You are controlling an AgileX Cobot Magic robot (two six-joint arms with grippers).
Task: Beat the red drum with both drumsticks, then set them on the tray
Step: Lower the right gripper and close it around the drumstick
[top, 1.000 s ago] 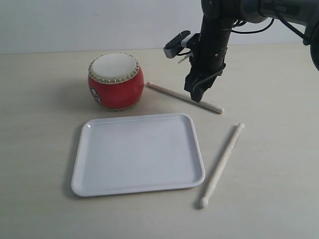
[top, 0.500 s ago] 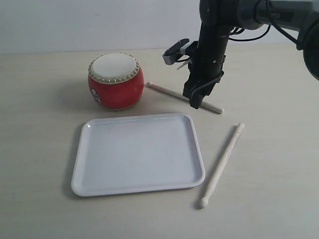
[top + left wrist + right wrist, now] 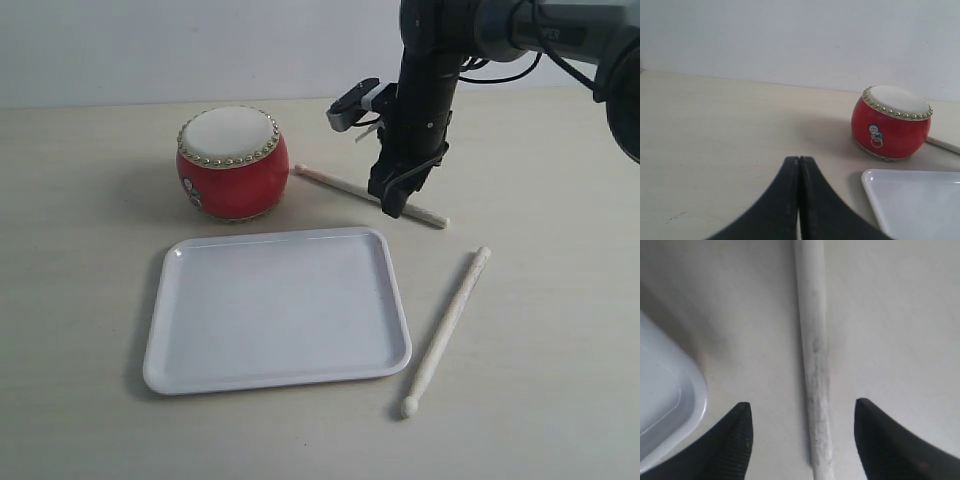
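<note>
Two sticks lie loose on the pale surface (image 3: pixel 90 300), neither on the white tray (image 3: pixel 278 310). The far drumstick (image 3: pixel 335 182) lies slanted behind the tray, one end just beside the red drum (image 3: pixel 233 163). The near drumstick (image 3: pixel 447 325) lies along the tray's right edge, bead end toward the front. The right pincer (image 3: pixel 397 205) points down at the far drumstick, released and spread wide, with one finger on each side of the shaft and grasping nothing. The left pincer (image 3: pixel 799 162) is clenched on nothing, high over the surface, apart from the drum and the tray's corner.
</note>
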